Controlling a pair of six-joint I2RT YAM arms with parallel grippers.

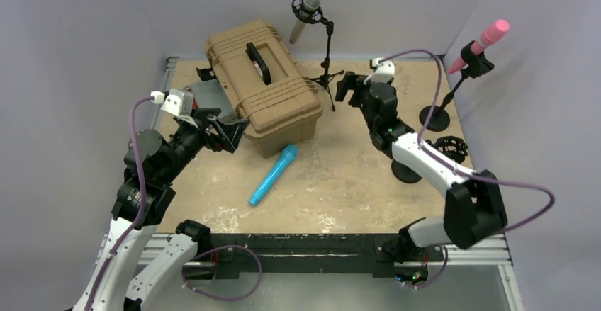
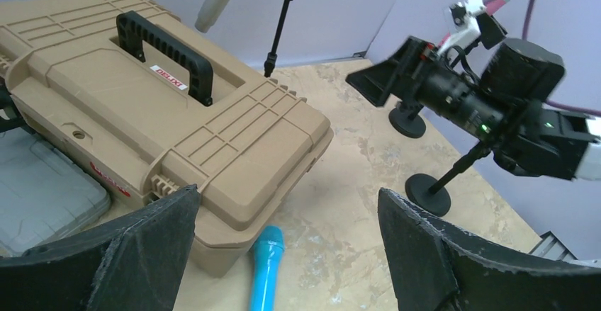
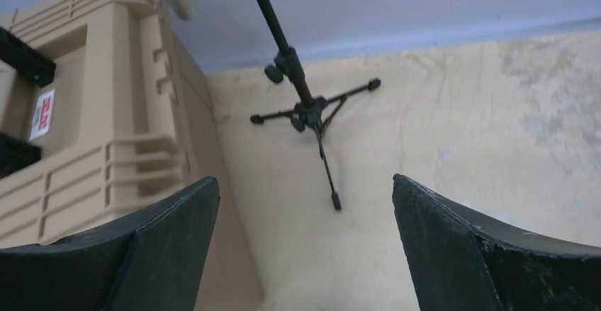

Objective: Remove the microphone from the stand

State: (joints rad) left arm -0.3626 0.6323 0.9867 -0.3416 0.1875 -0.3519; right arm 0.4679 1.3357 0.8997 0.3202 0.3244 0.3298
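A grey microphone (image 1: 306, 13) sits clipped in a black tripod stand (image 1: 327, 56) at the back, behind the tan case. A pink microphone (image 1: 483, 42) sits in a round-base stand (image 1: 443, 105) at the right. A blue microphone (image 1: 273, 175) lies loose on the table. My right gripper (image 1: 351, 88) is open and empty, just right of the tripod; its wrist view shows the tripod legs (image 3: 308, 109) between and beyond my jaws (image 3: 305, 180). My left gripper (image 1: 227, 130) is open and empty by the case's left front. The blue microphone (image 2: 267, 268) lies below my jaws (image 2: 287, 194).
A big tan case (image 1: 266, 88) with a black handle fills the middle left, a grey lid (image 2: 42, 190) at its left. An empty round-base stand (image 1: 407, 171) and a black shock mount (image 1: 450, 148) lie by my right arm. Walls close in at the back and sides.
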